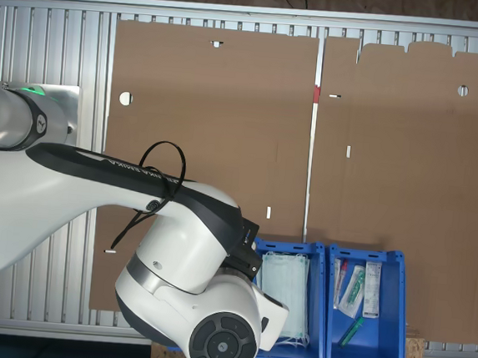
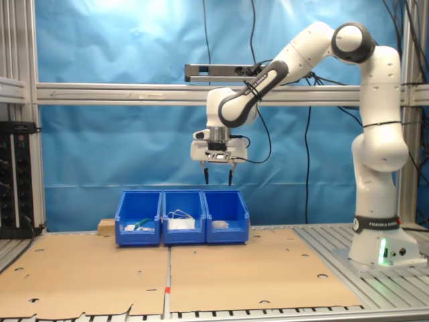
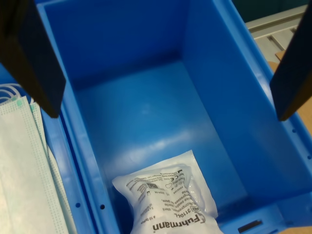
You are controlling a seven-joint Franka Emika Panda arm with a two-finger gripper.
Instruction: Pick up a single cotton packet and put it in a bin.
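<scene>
One cotton packet [image 3: 168,197] lies flat on the floor of a blue bin [image 3: 146,97], close to one end wall, white with dark print on its upper face. In the wrist view it sits turned at a slant to the bin's walls, one corner toward the bin's open middle; it is near enough square that no long axis can be told. In the second exterior view it appears as a pale shape [image 2: 220,224] in the bin at the second exterior view's right end of the row.

Three blue bins stand side by side. The middle bin [image 2: 184,231] holds pale green face masks [image 1: 284,296]; the third bin [image 1: 364,345] holds several small wrapped items [image 1: 356,290].

The gripper [image 2: 218,178] hangs well above the packet's bin with its two dark fingers [image 3: 34,58] spread wide and nothing between them.

The bins rest on brown cardboard sheets [image 2: 221,272] laid over a ribbed aluminium table [image 1: 50,45]. A small wooden block [image 2: 105,226] sits just beside the row. Behind is a blue backdrop [image 2: 100,40] crossed by a metal rail [image 2: 100,94], with black cables hanging.
</scene>
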